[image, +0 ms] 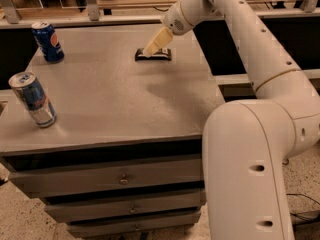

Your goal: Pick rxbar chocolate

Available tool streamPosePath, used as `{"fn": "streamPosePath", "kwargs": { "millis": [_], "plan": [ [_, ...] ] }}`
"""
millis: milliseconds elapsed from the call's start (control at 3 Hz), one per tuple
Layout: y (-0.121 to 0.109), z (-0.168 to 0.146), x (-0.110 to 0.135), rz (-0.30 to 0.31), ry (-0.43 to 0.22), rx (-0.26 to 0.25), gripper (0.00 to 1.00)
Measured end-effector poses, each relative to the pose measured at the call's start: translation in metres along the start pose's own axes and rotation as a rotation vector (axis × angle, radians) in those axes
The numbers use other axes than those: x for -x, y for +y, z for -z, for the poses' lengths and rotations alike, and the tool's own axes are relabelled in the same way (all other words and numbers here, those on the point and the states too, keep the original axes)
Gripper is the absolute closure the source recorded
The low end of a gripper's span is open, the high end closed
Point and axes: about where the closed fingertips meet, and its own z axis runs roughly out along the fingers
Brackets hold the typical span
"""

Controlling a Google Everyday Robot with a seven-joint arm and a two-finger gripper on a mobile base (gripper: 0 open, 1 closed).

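Note:
The rxbar chocolate [161, 56] is a small flat dark bar lying on the far middle part of the grey cabinet top [115, 99]. My gripper [152, 49] reaches in from the upper right on the white arm. Its pale yellow tip is directly over the left half of the bar, at or just above it, and hides part of the bar.
A blue soda can [48, 42] stands at the far left of the top. A second blue and silver can [32, 99] stands near the front left edge. Drawers [120, 176] are below. My white arm and base [250, 149] fill the right side.

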Motion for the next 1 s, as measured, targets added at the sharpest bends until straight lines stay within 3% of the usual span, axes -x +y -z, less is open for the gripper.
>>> {"fn": "streamPosePath", "kwargs": {
  "millis": [333, 667, 1000],
  "plan": [
    [0.000, 0.000, 0.000, 0.000, 0.000, 0.000, 0.00],
    [0.012, -0.011, -0.005, -0.040, -0.035, 0.071, 0.00],
    [0.035, -0.030, -0.012, -0.094, -0.092, 0.209, 0.00]
  ]
}}
